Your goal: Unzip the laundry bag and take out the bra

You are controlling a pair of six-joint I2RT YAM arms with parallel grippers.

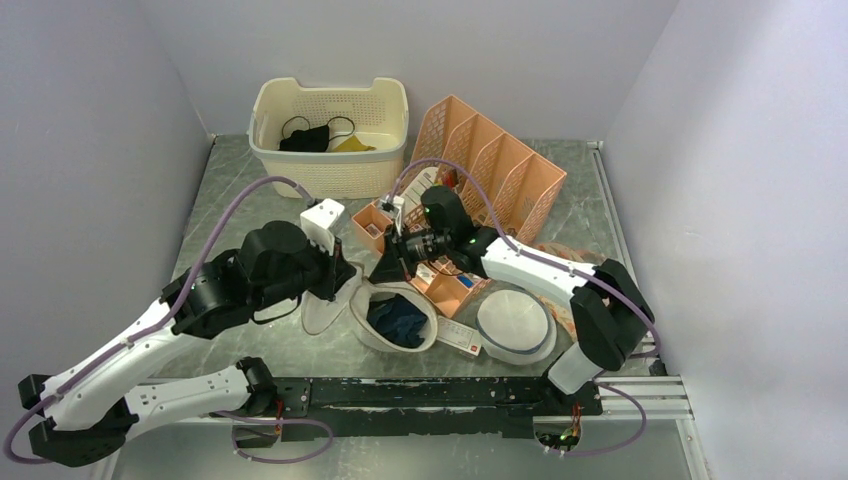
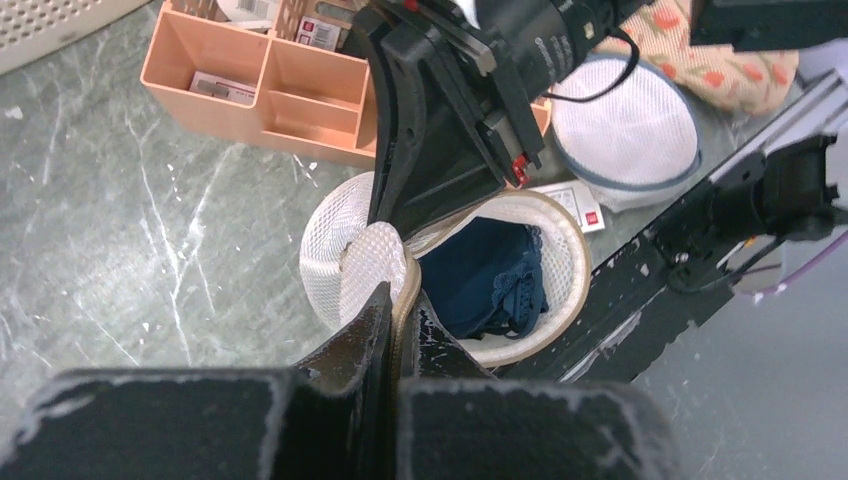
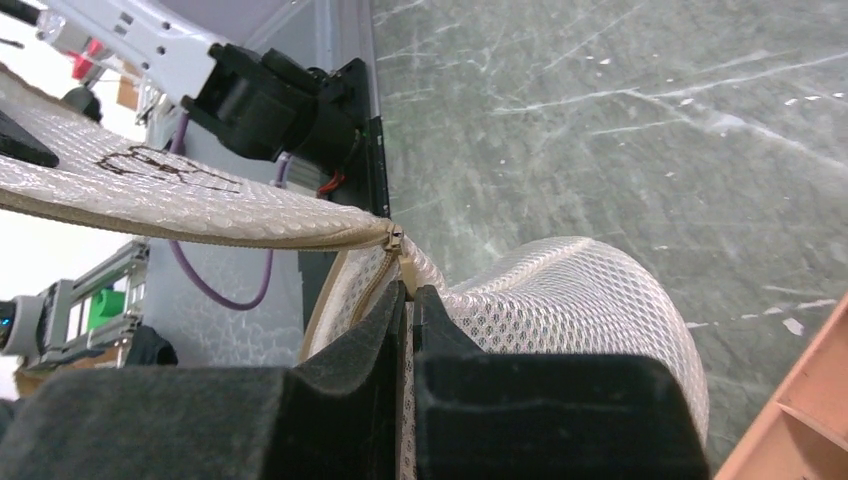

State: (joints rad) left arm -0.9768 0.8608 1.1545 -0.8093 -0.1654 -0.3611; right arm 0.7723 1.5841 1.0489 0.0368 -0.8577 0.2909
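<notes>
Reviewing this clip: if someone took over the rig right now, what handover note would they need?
Left gripper: shut on the beige rim of the laundry bag.
Right gripper: shut on the zipper's pull tab.
The bag sits mid-table with its mouth open; the bra lies inside, untouched.
Done: the bag looks largely unzipped.
Left: free one gripper, reach in and lift the bra out.

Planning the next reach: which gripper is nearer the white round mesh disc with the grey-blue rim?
Right. The right gripper pinches the zipper's pull tab at the back rim of the beige-trimmed white mesh laundry bag, left of the disc; the left gripper pinches its left edge, farther off.
</notes>
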